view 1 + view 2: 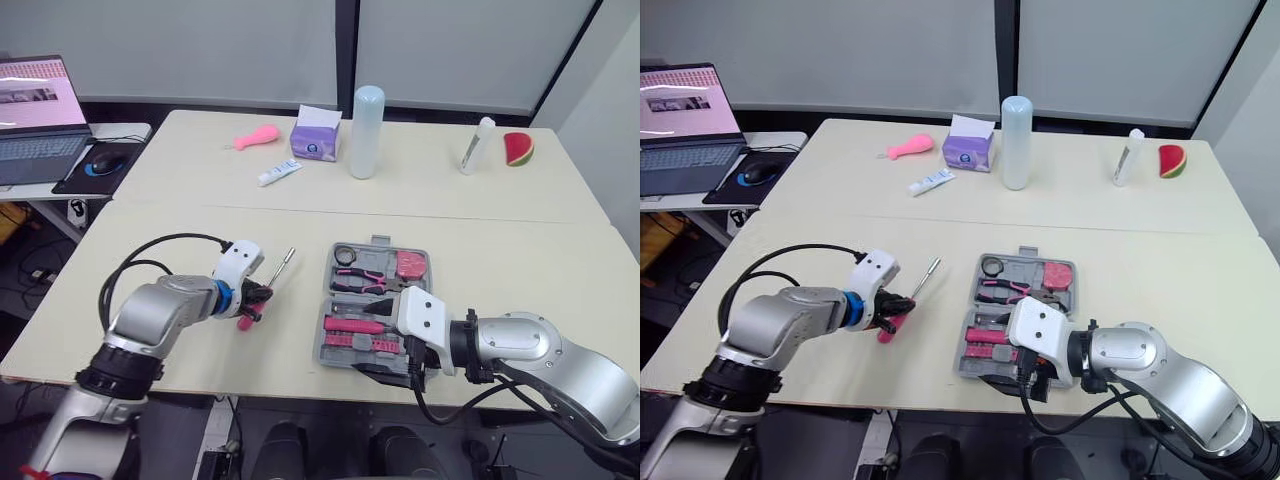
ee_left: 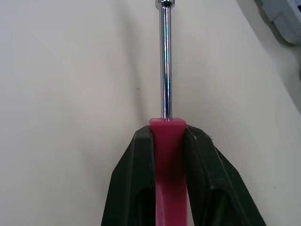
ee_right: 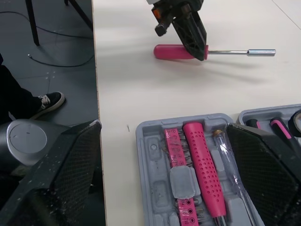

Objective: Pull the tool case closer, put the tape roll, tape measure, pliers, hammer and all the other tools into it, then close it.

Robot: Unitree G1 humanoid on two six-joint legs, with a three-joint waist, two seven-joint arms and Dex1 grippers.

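Several pink tools (image 1: 353, 326) in tool case (image 1: 322, 342); L hand (image 1: 257, 299) pinches screwdriver (image 1: 285, 262), R hand (image 1: 392, 368) splayed.

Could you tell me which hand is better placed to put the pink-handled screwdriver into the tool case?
The left hand: it is shut on the pink-handled metal screwdriver, beside the open grey plastic tool case. The right hand sits open and empty at the case's near edge.

Grey moulded plastic tool case (image 3: 149, 141): pink-and-black tools (image 3: 202, 155) inside. Slim metal screwdriver (image 3: 181, 52): pink handle, chrome shaft. Left claw (image 2: 168, 136): black fingers. Flat surface (image 1: 500, 230): plain cream.
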